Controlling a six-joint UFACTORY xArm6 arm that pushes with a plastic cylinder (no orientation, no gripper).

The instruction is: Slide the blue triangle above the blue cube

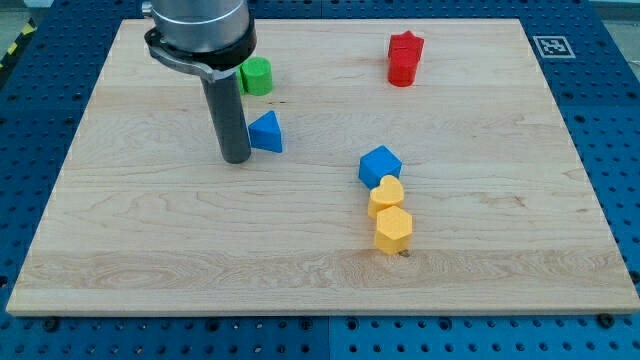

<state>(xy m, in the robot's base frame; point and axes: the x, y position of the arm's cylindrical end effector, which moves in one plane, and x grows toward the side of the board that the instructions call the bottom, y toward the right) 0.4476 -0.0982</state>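
In the frame's upper left, my tip (236, 158), a bare rod with nothing to grasp, is touching the blue triangle (266, 132)'s left side; next I judge it needs pushing rightward, above the centred blue cube (379, 165).

arm (198, 25) cut off at top, green block (257, 76) partly hidden

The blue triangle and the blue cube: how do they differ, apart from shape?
The blue triangle looks smaller than the blue cube. The triangle sits toward the view's upper left, right beside my tip; the cube lies nearer the middle, away from it. The triangle stands free of other blocks, while the cube touches the yellow heart below it. Both share the same blue colour and rest on the wooden board.
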